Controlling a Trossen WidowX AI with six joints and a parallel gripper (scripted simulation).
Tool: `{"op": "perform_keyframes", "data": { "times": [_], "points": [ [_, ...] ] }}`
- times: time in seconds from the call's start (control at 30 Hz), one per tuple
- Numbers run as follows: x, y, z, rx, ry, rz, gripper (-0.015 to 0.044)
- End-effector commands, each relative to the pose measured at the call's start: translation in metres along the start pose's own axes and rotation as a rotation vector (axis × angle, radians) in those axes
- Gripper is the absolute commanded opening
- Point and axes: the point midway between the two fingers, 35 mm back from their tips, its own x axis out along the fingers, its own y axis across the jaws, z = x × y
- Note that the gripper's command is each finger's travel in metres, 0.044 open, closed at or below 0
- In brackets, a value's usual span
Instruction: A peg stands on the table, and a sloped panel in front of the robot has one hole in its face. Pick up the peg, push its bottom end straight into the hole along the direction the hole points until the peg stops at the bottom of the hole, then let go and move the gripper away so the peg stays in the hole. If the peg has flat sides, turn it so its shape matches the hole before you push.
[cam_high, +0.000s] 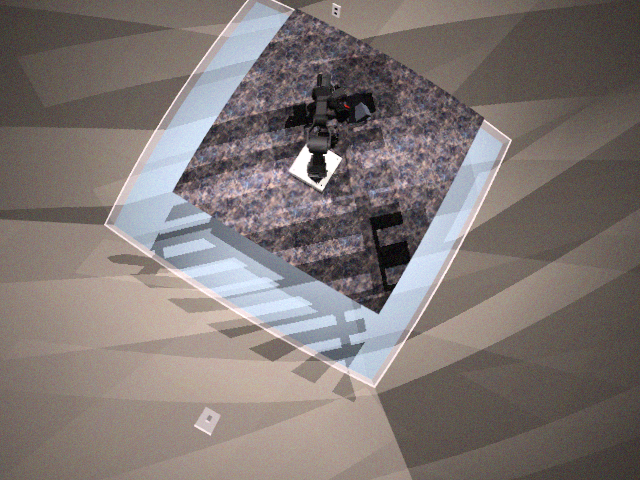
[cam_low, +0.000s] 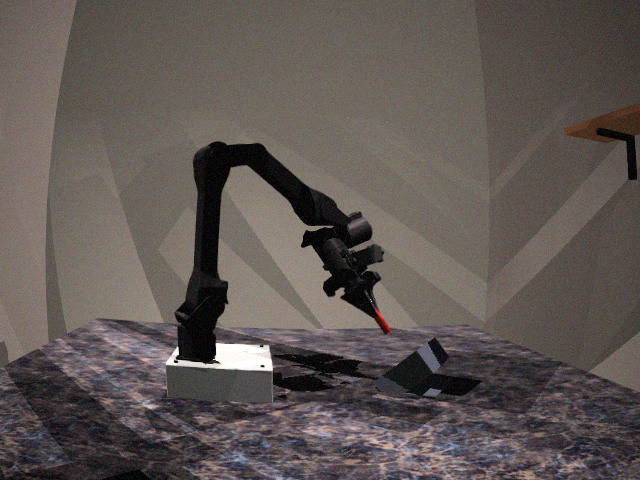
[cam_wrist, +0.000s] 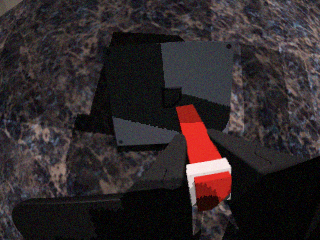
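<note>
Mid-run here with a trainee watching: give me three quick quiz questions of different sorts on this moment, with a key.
1. True or false: the peg is already seated in the sloped panel.
2. The gripper is: A) open and bare, B) shut on the peg, C) shut on nothing.
3. Fill in: in the wrist view, the band around the red peg near the fingers is ____.

Key: 1. False: in the exterior view it hangs in the air above the panel, tilted down toward its face. 2. B. 3. White.
</note>
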Motion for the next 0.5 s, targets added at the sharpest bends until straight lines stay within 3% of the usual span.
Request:
{"op": "perform_keyframes", "data": {
  "times": [0.0,0.47],
  "points": [
    [0.009,-0.001,-0.004,0.014,-0.001,-0.01,0.0],
    [0.03,0.004,-0.006,0.092,-0.025,0.005,0.0]
  ]
}}
